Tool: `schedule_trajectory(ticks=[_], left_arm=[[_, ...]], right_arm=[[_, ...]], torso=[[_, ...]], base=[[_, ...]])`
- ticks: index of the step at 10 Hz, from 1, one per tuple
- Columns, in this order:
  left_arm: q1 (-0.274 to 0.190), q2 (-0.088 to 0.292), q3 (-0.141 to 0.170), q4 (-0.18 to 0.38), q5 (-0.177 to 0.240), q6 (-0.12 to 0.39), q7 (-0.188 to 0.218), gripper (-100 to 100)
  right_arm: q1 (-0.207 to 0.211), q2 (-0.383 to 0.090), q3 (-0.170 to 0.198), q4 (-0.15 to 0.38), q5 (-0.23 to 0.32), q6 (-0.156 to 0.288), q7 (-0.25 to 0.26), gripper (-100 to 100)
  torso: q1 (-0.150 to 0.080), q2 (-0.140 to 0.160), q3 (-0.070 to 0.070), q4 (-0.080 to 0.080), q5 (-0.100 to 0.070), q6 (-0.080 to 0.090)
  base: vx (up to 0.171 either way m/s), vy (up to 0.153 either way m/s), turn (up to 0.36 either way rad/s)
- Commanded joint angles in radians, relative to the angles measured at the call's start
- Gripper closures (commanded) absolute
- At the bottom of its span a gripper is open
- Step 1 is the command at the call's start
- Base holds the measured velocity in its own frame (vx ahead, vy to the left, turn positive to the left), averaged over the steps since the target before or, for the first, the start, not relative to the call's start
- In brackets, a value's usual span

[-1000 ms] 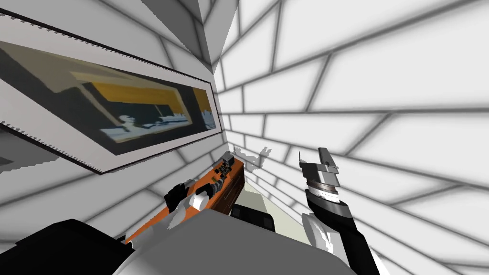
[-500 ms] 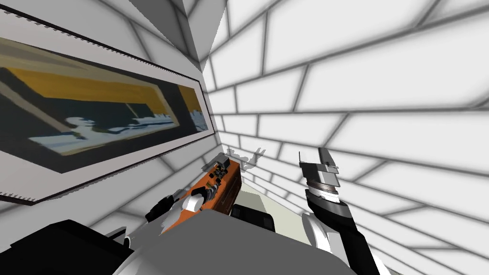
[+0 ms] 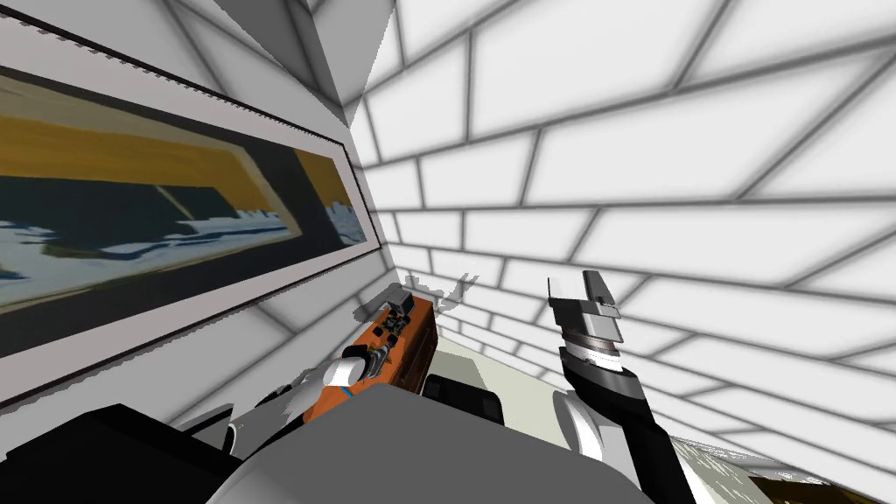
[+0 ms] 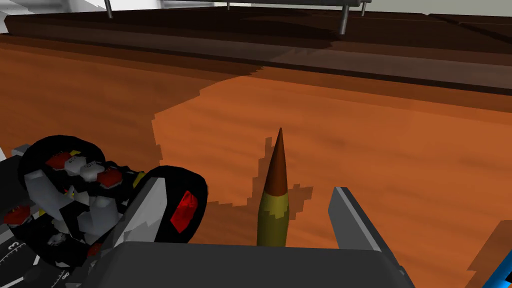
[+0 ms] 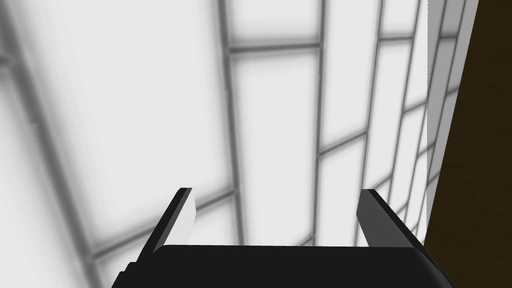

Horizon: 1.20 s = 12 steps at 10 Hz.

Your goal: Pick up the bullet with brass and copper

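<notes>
My right arm [image 3: 612, 411]: black forearm, white elbow shell, grey ribbed wrist. My right gripper [image 3: 573, 290]: thin light grey blades, dark box. My left arm [image 3: 337, 374]: white. My left gripper [image 4: 250, 200]: same blades, black block.

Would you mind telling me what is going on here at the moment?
The robot's left end effector is down at an orange wooden top, open, with the bullet between its fingers, tip pointing away from it. Neither finger touches the bullet, so it is not yet grasped. A black object with red and grey parts lies right beside one finger. The right end effector is raised near the wall, open and empty.
</notes>
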<state>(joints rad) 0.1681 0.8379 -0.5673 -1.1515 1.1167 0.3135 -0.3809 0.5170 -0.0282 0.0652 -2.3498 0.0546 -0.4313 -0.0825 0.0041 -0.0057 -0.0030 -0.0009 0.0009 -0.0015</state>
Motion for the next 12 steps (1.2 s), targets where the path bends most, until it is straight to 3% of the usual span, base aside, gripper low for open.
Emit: schedule_trajectory(ticks=[1, 10, 11, 12], left_arm=[[0.01, 0.004, 0.011, -0.004, -0.019, 0.03, 0.025, -100], [-0.006, 0.09, -0.042, 0.138, 0.158, 0.186, 0.071, -100], [-0.001, 0.084, -0.04, 0.126, 0.141, 0.171, 0.069, -100], [-0.001, 0.084, -0.04, 0.127, 0.142, 0.174, 0.073, 0]], right_arm=[[0.0, 0.0, 0.0, 0.0, 0.0, 0.0, 0.0, 0], [0.0, 0.0, 0.0, 0.0, 0.0, 0.0, 0.0, 0], [0.0, 0.0, 0.0, 0.0, 0.0, 0.0, 0.0, 0], [0.0, 0.0, 0.0, 0.0, 0.0, 0.0, 0.0, 0]], torso=[[0.0, 0.0, 0.0, 0.0, 0.0, 0.0], [-0.001, -0.001, 0.0, 0.0, 0.0, -0.001], [-0.001, -0.001, 0.0, 0.0, 0.0, -0.001], [-0.002, -0.001, 0.0, 0.0, 0.0, -0.001]], base=[[0.002, 0.031, -0.105], [0.003, 0.03, -0.182], [0.004, 0.014, -0.041], [0.0, 0.0, 0.0]])
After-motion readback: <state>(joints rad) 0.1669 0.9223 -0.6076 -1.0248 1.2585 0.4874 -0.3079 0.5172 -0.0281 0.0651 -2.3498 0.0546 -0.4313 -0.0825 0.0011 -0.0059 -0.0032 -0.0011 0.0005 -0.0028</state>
